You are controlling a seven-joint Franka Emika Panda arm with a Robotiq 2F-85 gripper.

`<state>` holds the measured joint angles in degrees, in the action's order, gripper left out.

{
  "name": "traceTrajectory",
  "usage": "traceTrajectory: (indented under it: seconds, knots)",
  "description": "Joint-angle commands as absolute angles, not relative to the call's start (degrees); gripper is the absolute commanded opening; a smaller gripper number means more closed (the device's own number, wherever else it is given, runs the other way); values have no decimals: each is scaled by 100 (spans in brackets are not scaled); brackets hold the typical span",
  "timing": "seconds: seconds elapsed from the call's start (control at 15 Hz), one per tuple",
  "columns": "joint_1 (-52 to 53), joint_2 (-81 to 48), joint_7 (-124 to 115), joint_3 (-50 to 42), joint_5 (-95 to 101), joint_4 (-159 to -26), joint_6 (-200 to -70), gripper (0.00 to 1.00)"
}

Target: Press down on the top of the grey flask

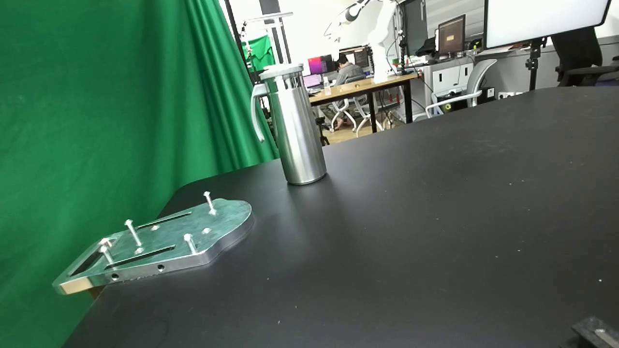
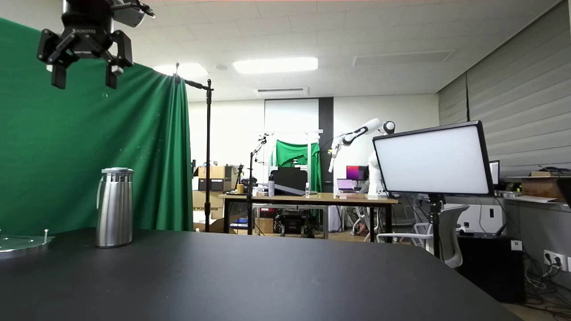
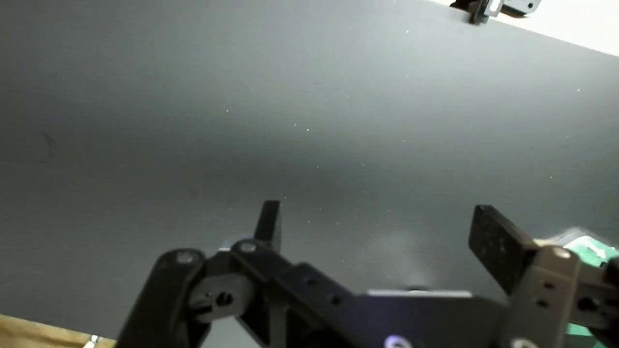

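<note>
In an exterior view: grey flask (image 1: 301,137) upright on the tabletop (image 1: 411,232), near the edge by the green curtain (image 1: 111,106); pegged board (image 1: 226,213) lies apart from it, closer to camera. In an exterior view: gripper (image 2: 84,79) hangs high, pointing down, fingers (image 2: 59,76) spread wide, well above the flask's top; can't tell if it's straight over it. Wrist view: fingers wide apart, tabletop showing between them; pegged board partly hidden behind one finger at frame right.

flask (image 1: 300,135) on table (image 1: 411,232) | board (image 1: 167,235) left of flask, both exterior views | curtain (image 1: 106,106) behind board
</note>
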<state>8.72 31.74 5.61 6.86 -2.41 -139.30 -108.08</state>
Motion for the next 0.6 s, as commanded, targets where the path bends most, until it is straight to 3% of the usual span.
traceTrajectory:
  seconds: [0.0,0.53]
  knots:
    - [844,1998,662,684,-105,-12952,-11035,74]
    - [1009,-165,532,1030,-70,-10705,-11158,19]
